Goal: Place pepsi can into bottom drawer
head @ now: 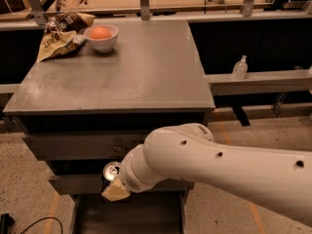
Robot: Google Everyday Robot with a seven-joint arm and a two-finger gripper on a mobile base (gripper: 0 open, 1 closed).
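Note:
The pepsi can shows its silver top and a dark side, held in front of the cabinet's middle drawer, just above the open bottom drawer. That drawer is pulled out at the lower edge of the view, with a dark interior. My gripper comes in from the right on the white arm and is shut on the can. One tan finger pad shows below the can; the other finger is hidden behind it.
The grey cabinet top holds a white bowl with an orange fruit and a crumpled snack bag at the back left. A small clear bottle stands on a ledge to the right. A black cable lies on the floor at left.

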